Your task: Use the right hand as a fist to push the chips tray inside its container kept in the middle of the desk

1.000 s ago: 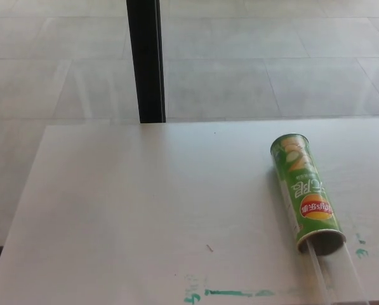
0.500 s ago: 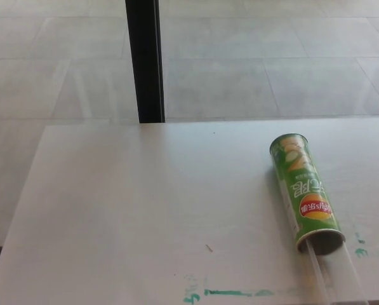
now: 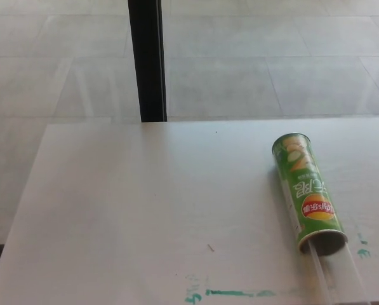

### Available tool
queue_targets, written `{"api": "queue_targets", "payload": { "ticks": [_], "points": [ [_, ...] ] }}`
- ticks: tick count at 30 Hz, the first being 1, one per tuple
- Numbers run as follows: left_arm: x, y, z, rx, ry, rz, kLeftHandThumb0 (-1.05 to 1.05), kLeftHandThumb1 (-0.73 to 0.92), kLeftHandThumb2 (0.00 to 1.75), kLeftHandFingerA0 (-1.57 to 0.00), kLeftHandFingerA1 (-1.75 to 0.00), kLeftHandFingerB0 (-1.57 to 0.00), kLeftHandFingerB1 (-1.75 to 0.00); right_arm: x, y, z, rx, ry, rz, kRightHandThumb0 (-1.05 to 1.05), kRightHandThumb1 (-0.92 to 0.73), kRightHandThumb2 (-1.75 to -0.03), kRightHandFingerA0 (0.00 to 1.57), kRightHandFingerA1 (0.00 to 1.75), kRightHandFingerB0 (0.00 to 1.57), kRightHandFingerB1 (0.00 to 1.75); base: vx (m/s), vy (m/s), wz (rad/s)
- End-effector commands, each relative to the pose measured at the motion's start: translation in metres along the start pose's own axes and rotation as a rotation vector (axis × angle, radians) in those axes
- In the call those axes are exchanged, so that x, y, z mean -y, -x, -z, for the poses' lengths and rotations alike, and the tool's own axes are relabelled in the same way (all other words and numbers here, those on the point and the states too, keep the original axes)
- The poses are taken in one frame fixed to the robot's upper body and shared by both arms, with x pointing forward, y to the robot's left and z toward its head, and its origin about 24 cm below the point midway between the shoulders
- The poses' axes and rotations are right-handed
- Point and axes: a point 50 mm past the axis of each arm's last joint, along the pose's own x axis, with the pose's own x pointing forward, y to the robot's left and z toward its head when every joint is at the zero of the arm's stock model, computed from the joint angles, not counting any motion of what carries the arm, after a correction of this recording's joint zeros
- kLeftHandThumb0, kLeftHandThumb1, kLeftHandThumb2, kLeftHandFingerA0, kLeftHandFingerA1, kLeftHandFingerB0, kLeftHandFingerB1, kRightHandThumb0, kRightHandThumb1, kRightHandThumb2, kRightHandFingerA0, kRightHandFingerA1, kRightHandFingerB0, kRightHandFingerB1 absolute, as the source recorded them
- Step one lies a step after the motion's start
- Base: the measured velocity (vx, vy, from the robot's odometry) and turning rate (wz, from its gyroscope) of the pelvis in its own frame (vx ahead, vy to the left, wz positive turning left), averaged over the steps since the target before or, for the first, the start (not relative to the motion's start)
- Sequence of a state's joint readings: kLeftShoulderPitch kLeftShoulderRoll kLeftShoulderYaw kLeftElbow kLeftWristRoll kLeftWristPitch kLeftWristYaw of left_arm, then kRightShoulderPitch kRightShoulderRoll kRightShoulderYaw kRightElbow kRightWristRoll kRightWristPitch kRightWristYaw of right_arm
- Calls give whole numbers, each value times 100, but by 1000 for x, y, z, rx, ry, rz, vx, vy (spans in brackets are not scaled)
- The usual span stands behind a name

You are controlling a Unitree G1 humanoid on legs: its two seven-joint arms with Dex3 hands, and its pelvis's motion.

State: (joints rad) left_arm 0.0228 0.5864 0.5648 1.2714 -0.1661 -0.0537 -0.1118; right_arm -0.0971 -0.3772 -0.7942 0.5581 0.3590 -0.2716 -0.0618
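Observation:
A green chips can [image 3: 306, 192] lies on its side on the right part of the white desk [image 3: 145, 210], its open mouth facing the near edge. A clear plastic tray [image 3: 338, 276] sticks out of that mouth and runs down to the bottom edge of the picture. Neither of my hands shows in the head view.
Green marker smears [image 3: 230, 293] mark the desk near its front edge, with more of them [image 3: 364, 252] right of the tray. A small dark speck [image 3: 210, 248] lies mid-desk. Beyond the far edge are a tiled floor and a black post [image 3: 146, 60].
The whole picture has shifted by a few pixels, so the camera moved slightly. The can and tray lie as before.

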Motion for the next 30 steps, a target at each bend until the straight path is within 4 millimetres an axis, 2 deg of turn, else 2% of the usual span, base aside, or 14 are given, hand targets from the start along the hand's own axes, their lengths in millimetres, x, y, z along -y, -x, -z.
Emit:
{"api": "queue_targets", "payload": {
  "ticks": [1, 3, 8, 10, 12, 13, 14, 15, 16, 18, 19, 28, 29, 30],
  "points": [
    [-11, 2, 0, 3, 25, -12, -74, 73, 110, -54, -70, -41, -59, -68, 49, -41, 182, 109, -564, -73, -81, -63, 68, 107, 29, 61, 0, 0, 0],
    [-10, 2, 0, 2, 5, -14, -77, 92, 71, -53, -64, -42, -48, -73, 62, -41, 180, 146, -649, -76, -78, -63, 69, 104, 31, 59, 0, 0, 0],
    [-14, 2, 0, -6, 38, -6, -75, 92, 71, -51, -65, -37, -47, -82, 87, -44, 203, 264, -926, -71, -76, -63, 72, 105, 34, 63, 0, 0, 0],
    [-14, 2, -1, -4, 35, -11, -74, 72, 110, -52, -70, -37, -58, -84, 91, -46, 188, 256, -962, -73, -74, -63, 75, 105, 35, 65, 0, 0, 0],
    [-14, 2, -1, -8, 21, -13, -77, 92, 71, -53, -65, -39, -48, -86, 103, -52, 207, 270, -1061, -75, -74, -62, 78, 101, 39, 66, 0, 0, 0],
    [-13, 2, 0, -8, 13, -14, -73, 73, 110, -53, -70, -39, -59, -86, 104, -52, 203, 266, -1073, -76, -53, -95, 83, 97, 42, 67, 0, 0, 0],
    [-12, 2, 2, -6, -5, -15, -79, 92, 72, -53, -65, -43, -49, -86, 109, -53, 184, 262, -1104, -76, -72, -62, 82, 97, 44, 65, 0, 0, 0],
    [-12, 2, 1, -6, -5, -17, -73, 74, 110, -53, -70, -39, -58, -87, 112, -51, 173, 264, -1138, -75, -71, -62, 83, 96, 47, 66, 0, 0, 0],
    [-12, 2, 1, -9, 10, -22, -74, 92, 70, -54, -63, -42, -48, -87, 119, -50, 160, 265, -1182, -75, -71, -61, 86, 96, 50, 66, 0, 0, 0],
    [-13, 2, 0, -5, 25, -18, -72, 72, 109, -53, -70, -40, -59, -88, 125, -48, 145, 284, -1220, -76, -71, -62, 86, 96, 50, 67, 0, 0, 0],
    [-13, 2, -1, 1, 22, -10, -77, 92, 69, -55, -66, -40, -49, -89, 129, -49, 145, 301, -1240, -77, -70, -61, 88, 95, 51, 67, 0, 0, 0],
    [-13, 2, -1, 8, 31, -6, -82, 91, 67, -58, -72, -42, -47, -92, 151, -68, 72, 611, -1596, -75, -61, -58, 85, 75, 57, 56, 0, 0, 0],
    [-15, 3, 0, 10, 15, 1, -84, 92, 68, -56, -70, -41, -48, -92, 152, -67, 90, 650, -1624, -75, -45, -95, 85, 79, 58, 61, 0, 0, 0],
    [-15, 3, 1, 7, 18, 1, -84, 92, 68, -53, -67, -40, -47, -91, 154, -66, 93, 671, -1636, -79, -60, -60, 89, 76, 66, 53, 0, 0, 0]
  ]
}}
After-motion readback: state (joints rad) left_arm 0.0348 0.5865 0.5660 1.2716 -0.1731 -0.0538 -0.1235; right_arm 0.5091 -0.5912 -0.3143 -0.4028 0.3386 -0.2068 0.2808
